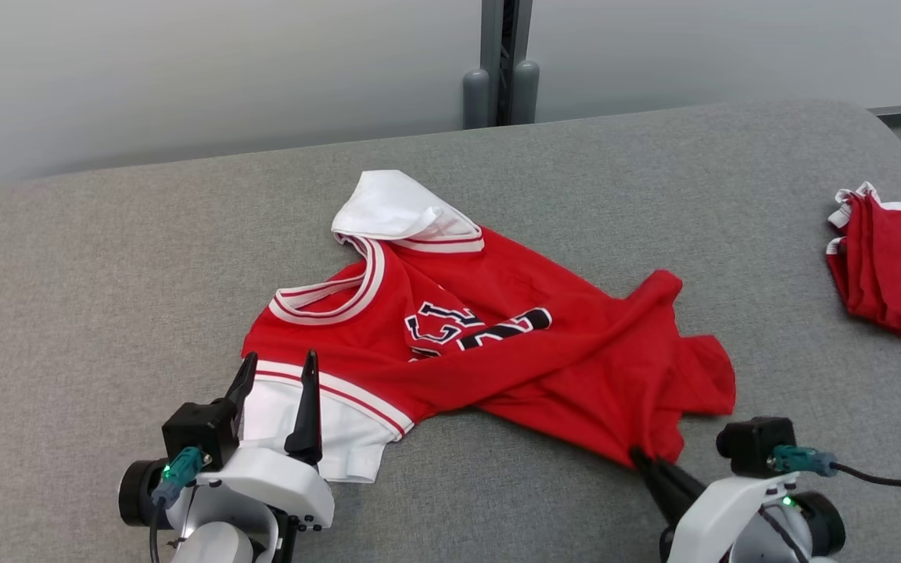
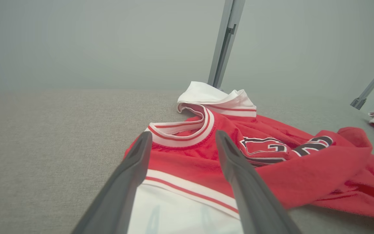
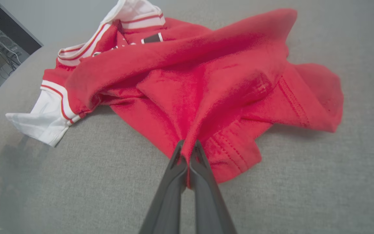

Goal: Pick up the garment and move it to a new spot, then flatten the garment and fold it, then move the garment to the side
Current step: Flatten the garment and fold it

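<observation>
My right gripper is pinched fully together on a fold of the red garment. The cloth tents up from the fingertips into a ridge. From the right wrist view I can't tell whether the pinch has caught one layer or both. Just right of the tips the stitched hem curls over. Ahead of them the body of the garment lies crumpled and twisted on the grey padded surface, with a white sleeve out at the far left.

My left gripper has its fingers spread wide and holds nothing. It hovers over that same white sleeve, a finger to either side of the red-and-white trim, and the collar is straight ahead of the tips.

I judge the step in hand to be flattening the garment, with the right gripper tugging the crumpled hem end out and letting go. To do it well I would keep the left fingers open and clear of the sleeve under them, and draw the hem end out low over the surface. Then I would open the right fingers so the cloth stays spread. I would also steer away from the second red pile, which lies well off to the right of the right gripper.
</observation>
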Motion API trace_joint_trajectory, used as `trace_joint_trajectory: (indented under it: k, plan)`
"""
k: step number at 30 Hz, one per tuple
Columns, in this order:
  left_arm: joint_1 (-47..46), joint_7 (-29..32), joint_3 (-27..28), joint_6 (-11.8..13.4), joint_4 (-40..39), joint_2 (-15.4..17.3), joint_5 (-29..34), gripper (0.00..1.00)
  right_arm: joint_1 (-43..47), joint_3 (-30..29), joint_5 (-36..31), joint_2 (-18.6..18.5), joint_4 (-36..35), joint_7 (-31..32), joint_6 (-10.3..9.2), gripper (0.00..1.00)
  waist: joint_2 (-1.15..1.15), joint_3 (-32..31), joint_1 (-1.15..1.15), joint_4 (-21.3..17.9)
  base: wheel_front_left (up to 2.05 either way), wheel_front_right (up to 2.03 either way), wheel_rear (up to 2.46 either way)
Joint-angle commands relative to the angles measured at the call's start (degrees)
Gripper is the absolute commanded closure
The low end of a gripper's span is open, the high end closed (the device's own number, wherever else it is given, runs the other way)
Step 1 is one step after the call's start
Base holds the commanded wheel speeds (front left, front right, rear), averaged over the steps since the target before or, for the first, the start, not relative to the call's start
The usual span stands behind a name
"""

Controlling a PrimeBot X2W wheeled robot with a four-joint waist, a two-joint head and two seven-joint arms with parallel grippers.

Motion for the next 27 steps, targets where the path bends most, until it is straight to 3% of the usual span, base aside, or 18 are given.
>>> trace_joint_trajectory:
  k: [1, 3, 4, 5, 15, 22, 27]
  plan:
    - [0.0, -0.2, 0.1, 0.2, 0.0, 0.4, -0.1, 0.0, 1.5, 0.6, 0.6, -0.3, -1.6, 1.9, -0.03, 1.0, 0.0, -0.4, 0.0, -0.6, 0.0, 0.0, 0.0]
    - [-0.1, -0.3, 0.0, 0.3, 0.1, 0.3, -0.2, 0.0, 3.8, 1.2, 1.8, -0.5, -3.6, 5.9, -0.03, 1.0, 0.0, -0.5, 0.0, -0.8, 0.0, 0.0, 0.0]
    - [-0.2, -0.3, -0.2, 0.2, 0.2, 0.2, -0.2, 0.0, 4.1, 1.0, 1.7, -1.0, -4.5, 6.9, -0.03, 0.61, 0.0, -0.4, 0.0, -0.7, 0.0, 0.0, 0.0]
    - [-0.3, -0.3, -0.4, 0.1, 0.2, 0.1, -0.2, 0.0, 4.4, 0.1, 1.4, -1.3, -5.1, 7.3, -0.03, 0.0, 0.0, -0.4, 0.0, -0.6, 0.0, 0.0, 0.0]
    - [-1.0, -0.3, -0.9, -0.2, 0.6, 0.5, -0.4, 0.0, 2.4, -10.1, 0.8, 1.5, -4.5, 1.0, -0.02, 0.0, 0.0, 0.5, 0.0, 2.2, 0.0, 0.0, 0.0]
    - [-1.5, -0.1, -1.6, -0.2, 0.3, 0.7, -0.4, 0.0, -1.1, -15.7, -1.3, 2.7, 2.4, -4.2, -0.02, 0.0, 0.0, 1.8, 0.0, 4.0, 0.0, 0.0, 0.0]
    - [-2.2, 0.1, -2.0, -0.2, 0.2, 0.9, -0.1, 0.0, -2.8, -15.8, -1.2, 2.9, 6.9, -5.8, -0.02, 0.0, 0.0, 3.0, 0.0, 4.9, 0.0, 0.0, 0.0]
